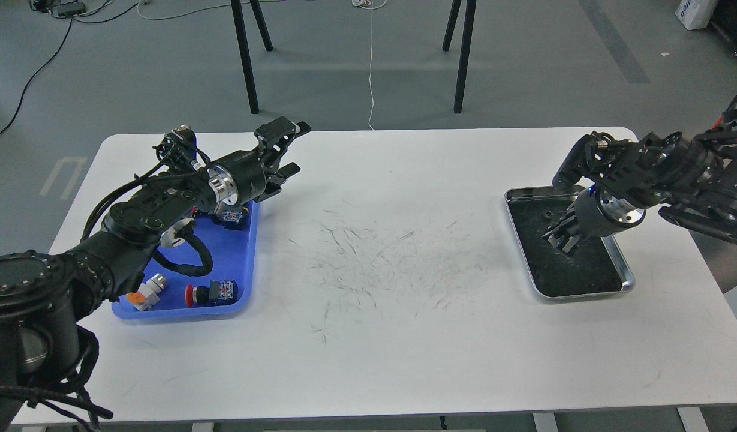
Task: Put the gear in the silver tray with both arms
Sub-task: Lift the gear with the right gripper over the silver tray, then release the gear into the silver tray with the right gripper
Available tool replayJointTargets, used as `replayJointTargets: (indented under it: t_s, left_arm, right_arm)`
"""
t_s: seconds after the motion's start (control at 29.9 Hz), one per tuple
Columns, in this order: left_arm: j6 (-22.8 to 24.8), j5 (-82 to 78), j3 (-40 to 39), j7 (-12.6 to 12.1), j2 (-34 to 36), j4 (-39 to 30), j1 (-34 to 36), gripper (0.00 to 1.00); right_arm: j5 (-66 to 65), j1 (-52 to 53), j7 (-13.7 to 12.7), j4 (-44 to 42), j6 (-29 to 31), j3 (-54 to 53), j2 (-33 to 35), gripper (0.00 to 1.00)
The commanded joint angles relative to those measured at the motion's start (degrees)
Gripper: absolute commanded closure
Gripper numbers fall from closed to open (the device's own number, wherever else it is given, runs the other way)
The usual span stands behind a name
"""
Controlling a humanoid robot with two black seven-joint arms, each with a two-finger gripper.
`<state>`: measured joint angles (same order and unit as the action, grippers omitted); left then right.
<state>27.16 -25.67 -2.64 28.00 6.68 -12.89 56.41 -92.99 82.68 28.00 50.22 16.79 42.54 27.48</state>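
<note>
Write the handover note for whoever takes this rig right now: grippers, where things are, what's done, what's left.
Left gripper: open, nothing between its fingers, raised past the far end of the blue bin.
Right gripper: pointing down into the silver tray, low over its dark floor; nearly shut, too dark to tell whether it holds anything.
Silver tray: at the right of the white table. One small dark piece lies near its far end; I cannot say whether that is the gear.
Blue bin: at the left, with a red-button part and an orange-and-white part.
Left: confirm a gear is in the tray, then clear the right arm.
</note>
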Motion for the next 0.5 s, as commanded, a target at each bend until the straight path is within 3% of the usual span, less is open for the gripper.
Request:
replayJointTargets:
  t_s: [0.0, 0.47]
  left_arm:
    - [0.0, 0.0, 0.0, 0.0, 0.0, 0.1, 0.0, 0.00]
    - [-0.2, -1.1, 0.1, 0.0, -0.9, 0.1, 0.0, 0.00]
  right_arm:
    - [0.0, -0.8, 0.0, -0.4, 0.0, 0.0, 1.3, 0.95]
    - [0.2, -4.4, 0.0, -3.1, -0.1, -0.2, 2.8, 0.94]
